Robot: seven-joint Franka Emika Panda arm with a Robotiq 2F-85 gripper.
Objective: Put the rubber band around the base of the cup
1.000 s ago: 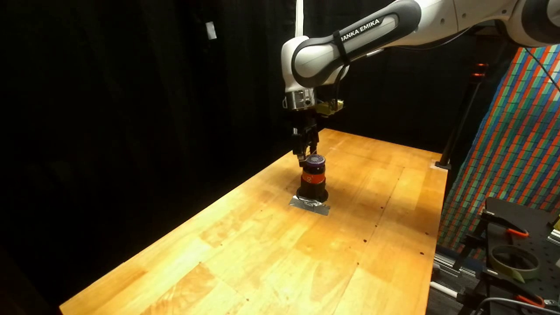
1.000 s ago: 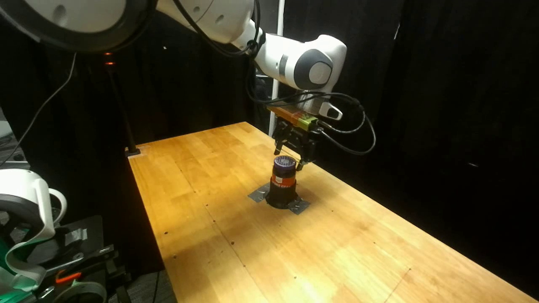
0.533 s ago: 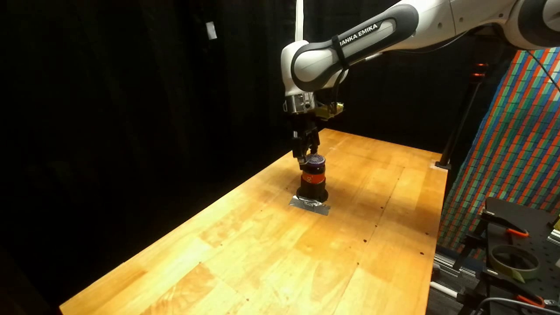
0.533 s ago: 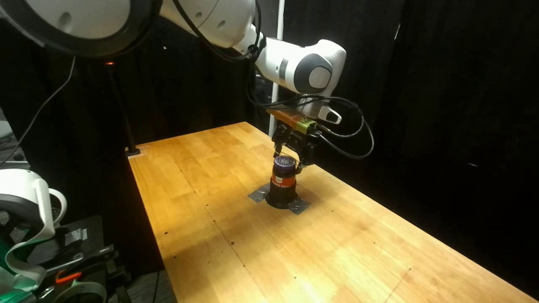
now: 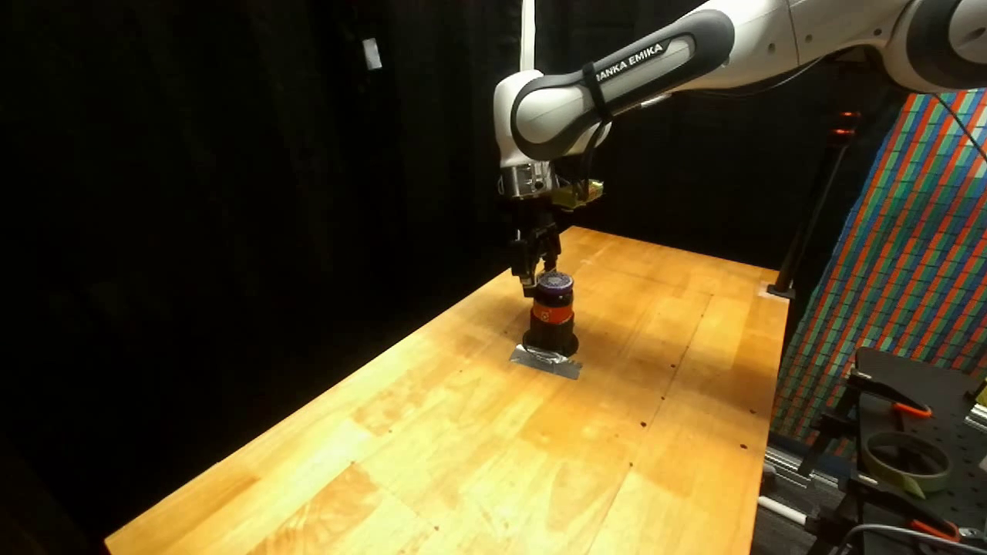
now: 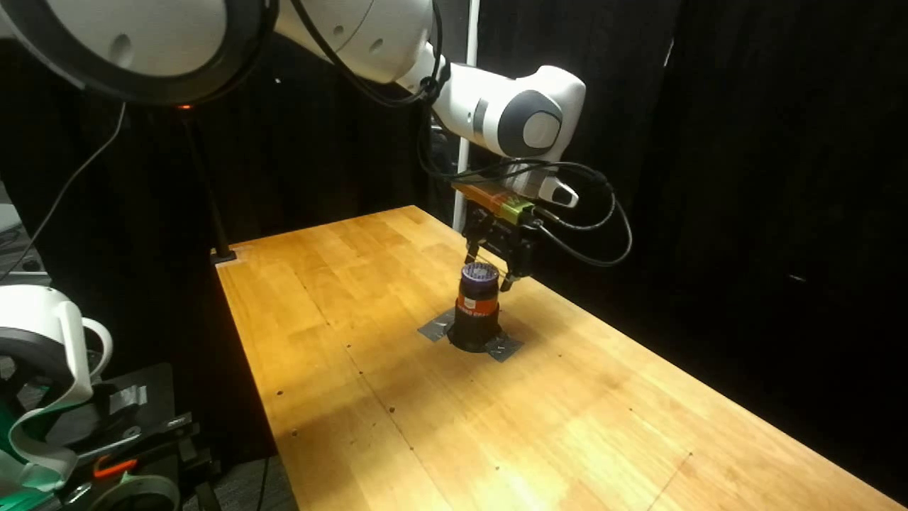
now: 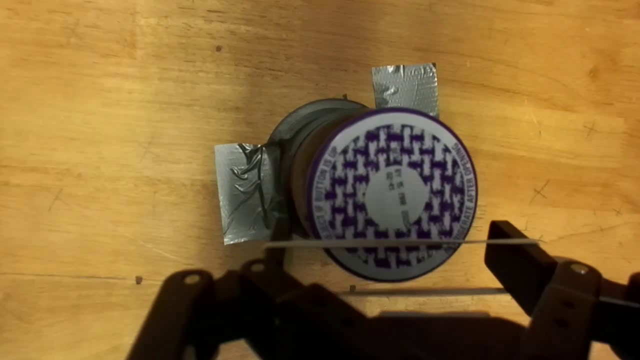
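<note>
The cup (image 5: 553, 314) is a small dark upright jar with an orange-red band around its middle, also in an exterior view (image 6: 476, 305). Its purple and white lid (image 7: 397, 195) faces the wrist camera. My gripper (image 7: 392, 234) is open, its fingers spread wide at about the lid's height, beside the cup in both exterior views (image 5: 540, 280) (image 6: 488, 272). A thin pale rubber band (image 7: 370, 243) is stretched between the two fingers. One strand crosses the lid's lower part in the wrist view; the other runs past the lid. I cannot tell whether the band touches the lid.
Grey tape (image 7: 245, 192) holds the cup's dark foot to the wooden table (image 5: 478, 455). More tape (image 7: 406, 89) lies on its other side. A dark post (image 6: 202, 184) stands at a table corner. A tape roll (image 5: 908, 461) lies on a side cart.
The gripper came down slightly, then shifted a little sideways, so its near fingertip stands slightly farther from the lid. The cup has not moved.
</note>
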